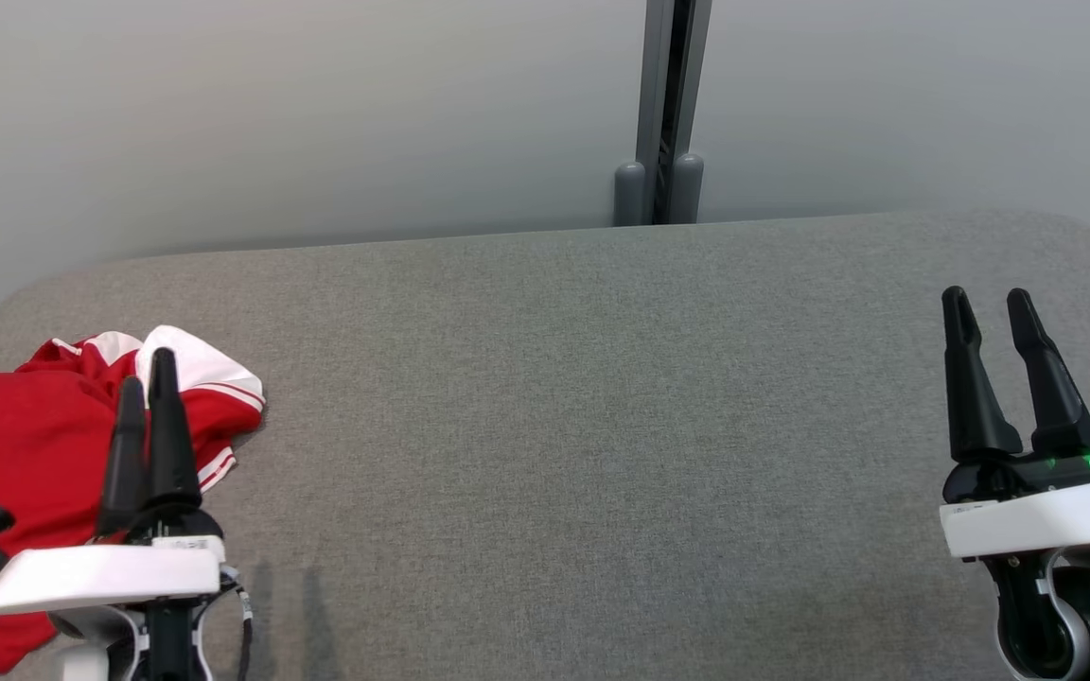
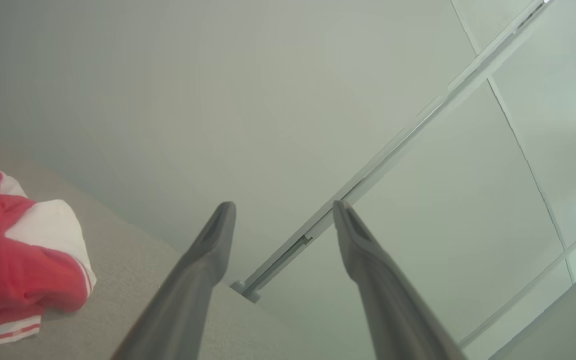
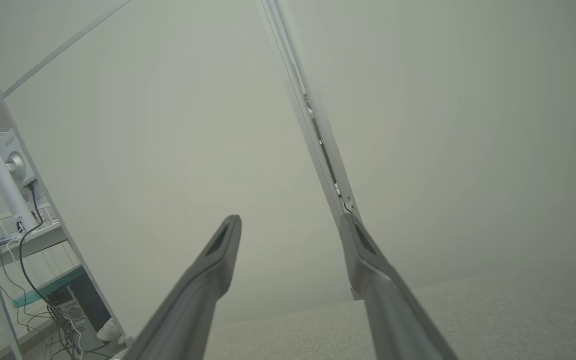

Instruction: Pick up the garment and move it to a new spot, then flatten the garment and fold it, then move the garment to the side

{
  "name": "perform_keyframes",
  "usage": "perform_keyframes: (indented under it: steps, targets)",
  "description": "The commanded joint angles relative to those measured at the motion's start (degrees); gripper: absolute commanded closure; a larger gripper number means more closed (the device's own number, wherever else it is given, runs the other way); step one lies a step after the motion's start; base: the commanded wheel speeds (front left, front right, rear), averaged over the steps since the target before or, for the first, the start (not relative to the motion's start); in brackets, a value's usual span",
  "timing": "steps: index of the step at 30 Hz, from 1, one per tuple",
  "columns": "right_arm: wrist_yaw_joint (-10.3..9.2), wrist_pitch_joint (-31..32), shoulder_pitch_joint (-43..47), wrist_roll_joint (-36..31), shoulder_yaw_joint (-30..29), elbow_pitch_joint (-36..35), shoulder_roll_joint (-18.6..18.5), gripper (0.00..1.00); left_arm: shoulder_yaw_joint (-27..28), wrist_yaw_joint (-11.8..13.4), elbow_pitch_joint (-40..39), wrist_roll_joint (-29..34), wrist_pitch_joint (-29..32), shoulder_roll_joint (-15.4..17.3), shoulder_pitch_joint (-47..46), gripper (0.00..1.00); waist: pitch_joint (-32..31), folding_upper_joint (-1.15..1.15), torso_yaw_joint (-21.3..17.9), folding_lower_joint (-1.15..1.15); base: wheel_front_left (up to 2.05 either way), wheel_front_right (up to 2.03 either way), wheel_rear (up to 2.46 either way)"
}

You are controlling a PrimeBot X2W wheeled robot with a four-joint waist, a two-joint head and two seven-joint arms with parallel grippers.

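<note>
Your left jaws stand wide: in the left wrist view the two fingers (image 2: 208, 250) are spread well apart, and through the gap you see the wall (image 2: 278, 100) and a grey post (image 2: 318, 230). In the head view the same fingers (image 1: 167, 426) look almost together, seen side-on.

The garment (image 1: 25, 445) is red with white panels and striped trim, and it lies bunched on the grey worktop (image 1: 545, 426). From the head it sits behind and to the left of your left jaws, and the fingers overlap its right edge. In the left wrist view the garment (image 2: 13, 260) is off to the left of the left finger, outside the gap. Cannot tell if the tips touch the cloth; they look tilted up toward the wall.

Your right jaws are wide too: fingers (image 1: 971, 388) are parted in the head view and clearly spread in the right wrist view (image 3: 218, 260), with wall and the post (image 3: 318, 140) in the gap. Worktop (image 3: 493, 310) shows just right of the right finger. A desk (image 3: 13, 245) with a monitor (image 3: 10, 160) is far to the left of those jaws.

The garment is well apart from the right jaws, with bare worktop between the two sets.
</note>
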Motion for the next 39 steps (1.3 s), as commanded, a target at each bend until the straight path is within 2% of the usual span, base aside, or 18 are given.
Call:
perform_keyframes:
  steps: [1,8,14,30,39]
  targets:
    - [0.06,-0.74,-0.20,-2.50,0.45,-1.16,-0.36,0.00,-1.16,1.06,-2.31,4.10,-0.56,0.30,-0.53,0.00,0.07,0.00,-0.01,0.00,0.00,0.00,0.00]
    - [0.07,-1.84,0.69,-6.48,2.12,0.90,-0.07,0.00,-7.10,5.80,-4.65,17.49,-1.72,0.33,0.37,0.00,0.15,0.00,-0.22,0.00,0.00,0.00,0.00]
    - [0.08,-2.67,1.48,-10.10,2.29,2.60,0.77,0.00,-12.26,9.56,-2.90,26.83,-2.65,0.34,1.16,0.00,0.13,0.00,-0.44,0.00,0.00,0.00,0.00]
    - [0.09,-4.70,3.04,-18.79,-0.85,7.87,2.45,0.00,-17.43,14.39,4.91,37.26,-4.81,0.59,2.21,0.00,-0.42,0.00,-0.44,0.00,0.00,0.00,0.00]
    - [0.10,-5.76,3.12,-21.35,-0.30,10.66,2.39,0.00,-17.69,15.43,6.63,39.91,-6.00,0.51,2.78,0.00,-0.78,0.00,-0.39,0.00,0.00,0.00,0.00]
